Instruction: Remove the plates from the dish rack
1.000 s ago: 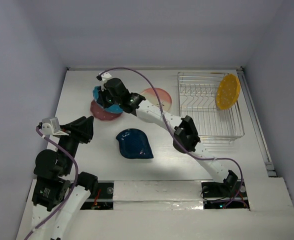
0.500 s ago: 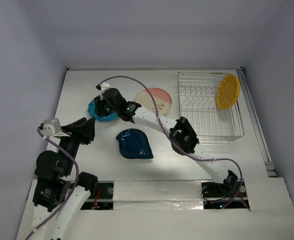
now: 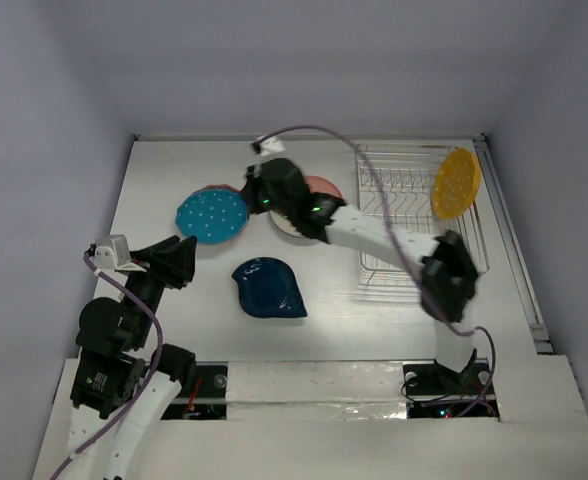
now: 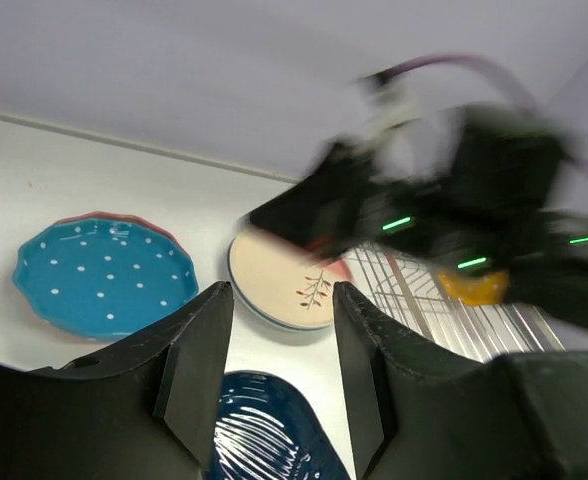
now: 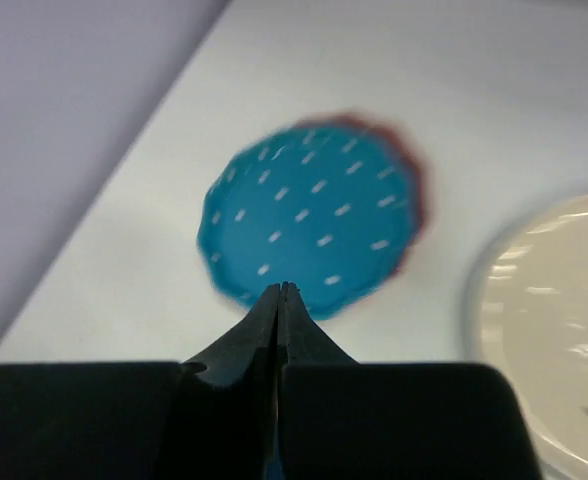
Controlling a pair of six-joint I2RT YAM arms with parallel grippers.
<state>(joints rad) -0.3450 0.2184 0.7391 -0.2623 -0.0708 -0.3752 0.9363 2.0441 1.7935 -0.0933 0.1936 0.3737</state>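
On the right arm, jaws pressed flat together with nothing between them, hung over the counter close beside the light blue dotted plate (blurred in the wrist view). Under that plate, only the scalloped far edge of the pink plate, the pair stacked toward the counter's left. Just right of the stack, flat and partly hidden by the arm, the cream-and-pink plate with sprig. Nearer the arm bases, alone and flat, the dark blue leaf-shaped plate. At the right of the counter, the dish rack, with the yellow-orange dotted plate standing on edge at its far right corner, leaning. On the left arm, jaws spread wide and empty, raised near the left edge, pointed toward the plates.
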